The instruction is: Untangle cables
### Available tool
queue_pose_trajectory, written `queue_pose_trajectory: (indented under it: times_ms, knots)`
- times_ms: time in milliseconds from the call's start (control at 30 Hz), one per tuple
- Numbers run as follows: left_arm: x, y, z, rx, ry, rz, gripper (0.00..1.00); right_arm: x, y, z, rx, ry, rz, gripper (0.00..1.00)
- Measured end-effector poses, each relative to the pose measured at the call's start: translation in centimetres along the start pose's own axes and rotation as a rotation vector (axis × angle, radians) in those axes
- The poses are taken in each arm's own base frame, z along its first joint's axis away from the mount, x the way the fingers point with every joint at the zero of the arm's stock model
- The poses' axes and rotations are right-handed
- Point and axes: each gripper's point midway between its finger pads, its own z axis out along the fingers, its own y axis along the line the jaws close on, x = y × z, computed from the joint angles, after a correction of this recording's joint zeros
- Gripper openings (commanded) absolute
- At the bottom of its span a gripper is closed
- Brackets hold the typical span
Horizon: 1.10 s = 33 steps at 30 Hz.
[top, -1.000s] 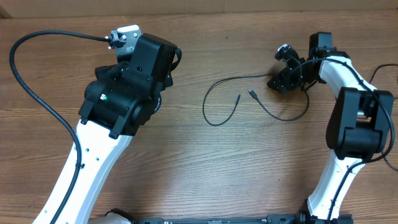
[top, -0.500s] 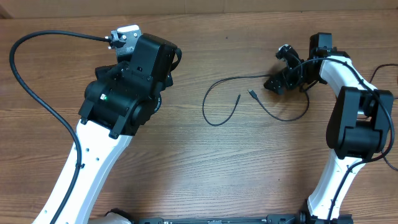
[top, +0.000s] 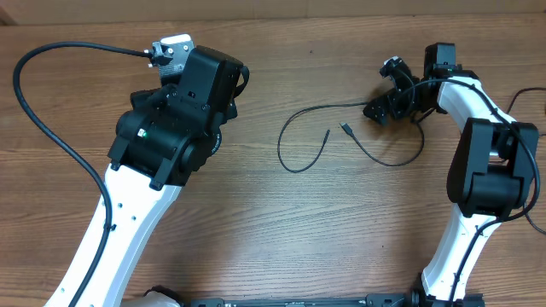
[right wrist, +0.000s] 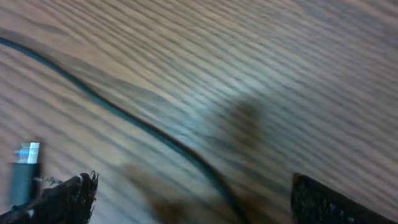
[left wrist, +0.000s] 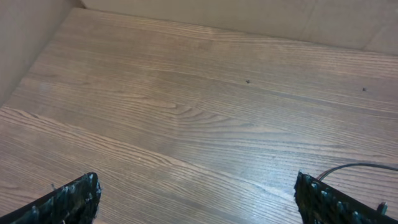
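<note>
Overhead, tools: left gripper is hidden under the left arm (top: pixel 171 128), so its state cannot be told from here. The right gripper (top: pixel 381 108) sits low over the table (top: pixel 256 247), its fingers too small to read.
Overhead, position: the cables (top: pixel 299 170) all lie flat on the fingertip side of the right gripper, well apart from the left arm.
Overhead, looped cable (top: pixel 281 145): it starts at the right gripper's tips, runs straight away from them, then hooks into a loop with the free end turned partly back. Its long axis follows the gripper's line of reach.
Overhead, short cable (top: pixel 384 162): its plug (top: pixel 346 128) is just ahead of the tips and points away, toward the loop. The body sags to one side and curls back beneath the wrist.
Left wrist, tool: left gripper (left wrist: pixel 196 183) has its jaws spread wide with only bare table between them.
Left wrist, cord: a thin cord (left wrist: pixel 357 166) lies just outside the frame-right finger (left wrist: pixel 336 202); cannot tell which one.
Right wrist, tool: right gripper (right wrist: pixel 193 183) has its jaws wide and is gripping nothing. The picture is blurred.
Right wrist, cord: one cord (right wrist: pixel 143 127) crosses diagonally beneath the gap. A plug (right wrist: pixel 23 163) sits just outside the frame-left finger (right wrist: pixel 62 199), lengthwise toward the camera.
Risk: one cord lies at the right gripper's tips. Closing there would likely pinch it and drag it back.
Risk: the plug could snag a finger, and a cord this thin may slip from the jaws.
</note>
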Motion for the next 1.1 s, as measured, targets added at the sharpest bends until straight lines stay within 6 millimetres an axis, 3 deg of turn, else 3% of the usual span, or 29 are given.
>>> queue_pose_trajectory:
  times_ms: [200,333,500,900,1100]
  knots:
    - [0.0,0.0,0.0,0.0,0.0,0.0,1.0,0.9,-0.4,0.0,0.041,0.059,-0.038,0.86]
    - [0.0,0.0,0.0,0.0,0.0,0.0,1.0,1.7,0.0,-0.3,0.022,0.098,-0.058,0.7]
    - [0.0,0.0,0.0,0.0,0.001,0.0,0.99,2.6,1.3,-0.7,-0.047,0.126,-0.076,0.43]
    - [0.0,0.0,0.0,0.0,0.0,0.0,1.0,2.6,3.9,-0.3,-0.195,0.075,-0.038,0.07]
    - [0.0,0.0,0.0,0.0,0.0,0.0,1.0,2.6,4.3,0.0,-0.22,0.065,-0.031,0.04]
